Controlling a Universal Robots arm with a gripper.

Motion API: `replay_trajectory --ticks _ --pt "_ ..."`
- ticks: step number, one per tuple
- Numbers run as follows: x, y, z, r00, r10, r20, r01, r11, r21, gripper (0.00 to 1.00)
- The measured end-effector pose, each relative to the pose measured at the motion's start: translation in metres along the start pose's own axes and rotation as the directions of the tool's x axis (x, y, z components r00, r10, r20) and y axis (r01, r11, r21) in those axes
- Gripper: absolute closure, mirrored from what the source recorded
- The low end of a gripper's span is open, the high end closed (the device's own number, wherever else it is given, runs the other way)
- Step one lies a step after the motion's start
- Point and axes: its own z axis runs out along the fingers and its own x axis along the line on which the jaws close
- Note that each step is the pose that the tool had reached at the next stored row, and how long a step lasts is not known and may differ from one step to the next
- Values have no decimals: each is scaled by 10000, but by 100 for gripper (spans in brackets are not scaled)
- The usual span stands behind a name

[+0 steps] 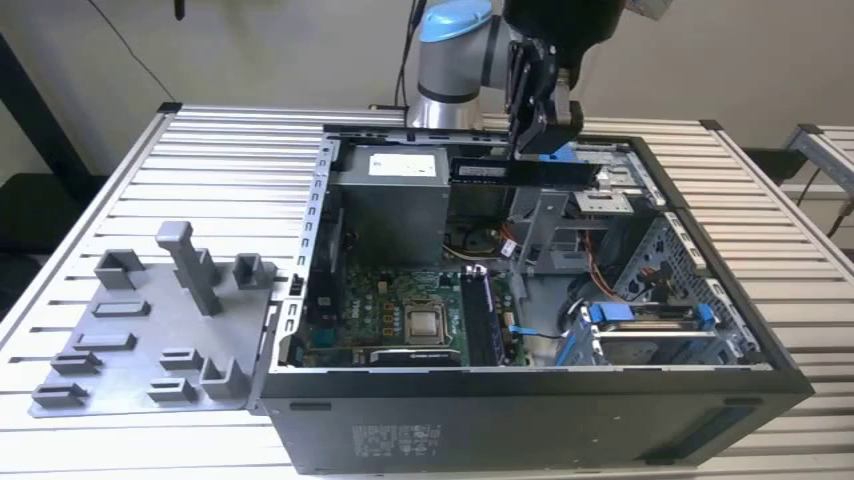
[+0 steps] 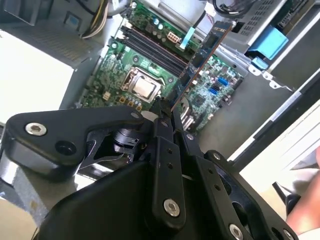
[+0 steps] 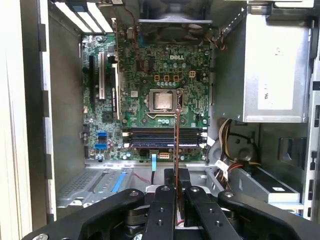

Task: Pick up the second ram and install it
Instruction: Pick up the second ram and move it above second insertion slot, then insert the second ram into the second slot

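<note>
The second ram [image 1: 521,172], a long dark stick with a white label, hangs level above the open computer case [image 1: 747,330], over its back half. My gripper [image 1: 541,150] is shut on the stick's upper edge. In the second wrist view the ram [image 2: 202,52] juts out from between the fingers [image 2: 164,107] toward the green motherboard [image 2: 115,80]. The first wrist view has it edge-on as a thin line [image 3: 176,130] from the gripper [image 3: 176,172], crossing the dark memory slots [image 3: 150,135] beside the processor socket [image 3: 163,100].
A grey power supply [image 1: 387,190] fills the case's back corner. Blue drive brackets [image 1: 641,315] and cables sit at the exterior view's right. A grey plate with holder blocks [image 1: 147,320] lies on the slatted table [image 1: 227,170] to the case's left.
</note>
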Motion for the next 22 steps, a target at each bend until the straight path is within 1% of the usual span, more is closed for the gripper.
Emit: replay_trajectory --ticks 7,11,13,22 --pt "-209 0 2 10000 0 1 0 10000 1 86" --pt "-302 1 2 10000 0 0 0 10000 0 86" --pt "-316 1 2 10000 0 -1 0 10000 0 86" --pt "-321 1 2 10000 0 0 0 10000 0 86"
